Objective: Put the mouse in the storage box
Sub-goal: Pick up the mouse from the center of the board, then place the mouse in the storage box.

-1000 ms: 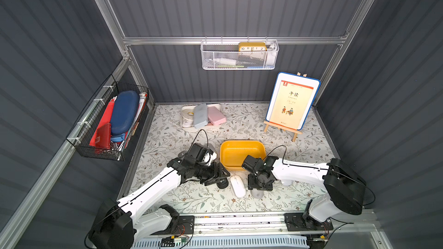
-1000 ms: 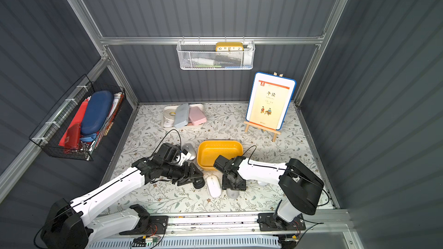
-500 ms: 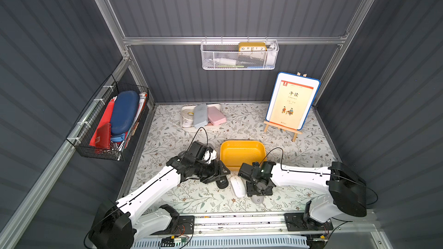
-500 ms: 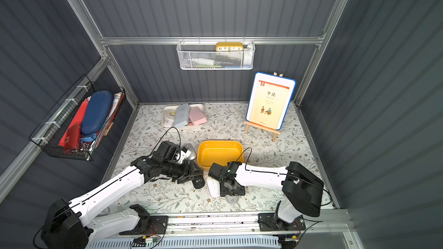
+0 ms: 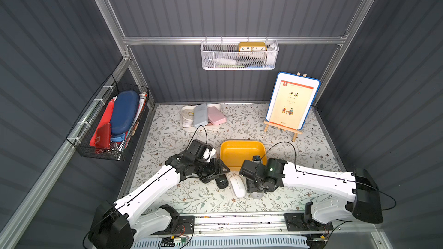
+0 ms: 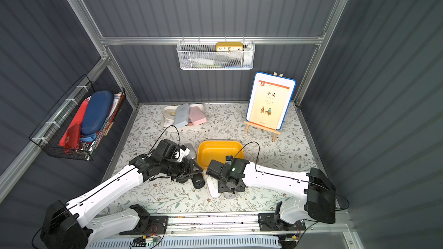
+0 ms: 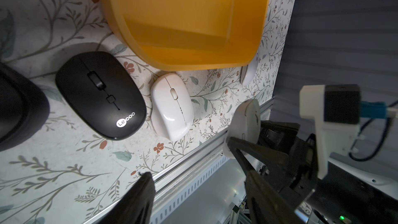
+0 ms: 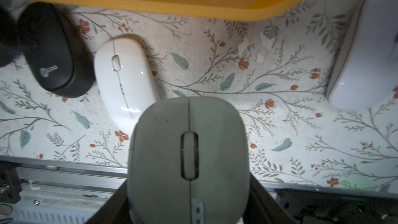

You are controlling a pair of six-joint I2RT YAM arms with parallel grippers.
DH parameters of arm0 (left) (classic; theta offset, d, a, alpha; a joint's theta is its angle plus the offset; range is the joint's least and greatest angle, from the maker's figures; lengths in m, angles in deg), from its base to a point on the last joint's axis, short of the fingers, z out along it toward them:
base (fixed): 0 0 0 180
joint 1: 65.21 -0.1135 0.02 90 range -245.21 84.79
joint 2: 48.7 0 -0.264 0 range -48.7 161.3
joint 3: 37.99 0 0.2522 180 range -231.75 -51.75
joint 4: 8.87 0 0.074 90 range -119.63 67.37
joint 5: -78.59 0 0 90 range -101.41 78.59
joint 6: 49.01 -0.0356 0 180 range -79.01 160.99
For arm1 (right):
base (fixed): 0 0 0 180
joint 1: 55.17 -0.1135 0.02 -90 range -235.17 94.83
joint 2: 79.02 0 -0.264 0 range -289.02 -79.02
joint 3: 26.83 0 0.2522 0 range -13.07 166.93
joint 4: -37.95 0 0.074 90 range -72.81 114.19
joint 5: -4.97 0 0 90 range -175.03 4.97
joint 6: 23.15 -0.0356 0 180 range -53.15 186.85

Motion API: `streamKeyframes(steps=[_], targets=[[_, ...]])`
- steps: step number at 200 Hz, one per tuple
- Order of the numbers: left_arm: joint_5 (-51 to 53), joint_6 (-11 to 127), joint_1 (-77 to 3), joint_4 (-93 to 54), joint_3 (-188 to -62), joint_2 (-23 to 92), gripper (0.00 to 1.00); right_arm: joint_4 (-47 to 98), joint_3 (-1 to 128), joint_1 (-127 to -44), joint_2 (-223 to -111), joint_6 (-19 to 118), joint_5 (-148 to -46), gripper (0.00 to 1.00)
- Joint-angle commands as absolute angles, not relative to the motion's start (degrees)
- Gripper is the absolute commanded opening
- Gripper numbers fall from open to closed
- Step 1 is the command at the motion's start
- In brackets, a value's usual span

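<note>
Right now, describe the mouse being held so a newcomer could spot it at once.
Start at the yellow storage box mid-table; before its near edge lie a black mouse and a glossy white mouse. Beside the white one, the grey mouse sits clamped in the right claw: matte, squarish, the only one gripped.

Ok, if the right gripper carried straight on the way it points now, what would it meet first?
Probably the floral mat, near its front edge beside the slim white mouse. The grey mouse clamped in the right gripper would touch first. Depth is unclear.
</note>
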State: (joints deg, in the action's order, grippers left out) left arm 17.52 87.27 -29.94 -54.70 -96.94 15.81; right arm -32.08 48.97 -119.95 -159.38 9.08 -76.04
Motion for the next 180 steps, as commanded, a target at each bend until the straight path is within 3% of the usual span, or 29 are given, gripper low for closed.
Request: streamKeyframes(steps=[1, 50, 134, 180], targets=[[15.2, 86.2, -30.5, -58.9, -99.9, 16.8, 0.7, -35.9, 53.8, -120.1, -159.0, 11.8, -69.7, 0.6], [17.1, 80.2, -40.1, -61.3, -105.9, 19.4, 0.7, -34.5, 61.9, -116.0, -166.2, 20.9, -67.6, 0.6], [18.7, 72.7, -52.1, -63.2, -110.5, 25.5, 0.7, -27.0, 76.1, -103.5, -181.6, 33.5, -79.0, 0.6], [19.0, 70.9, -53.0, -64.0, -113.1, 26.8, 0.7, -28.6, 82.8, -103.0, -190.3, 31.5, -81.7, 0.6]])
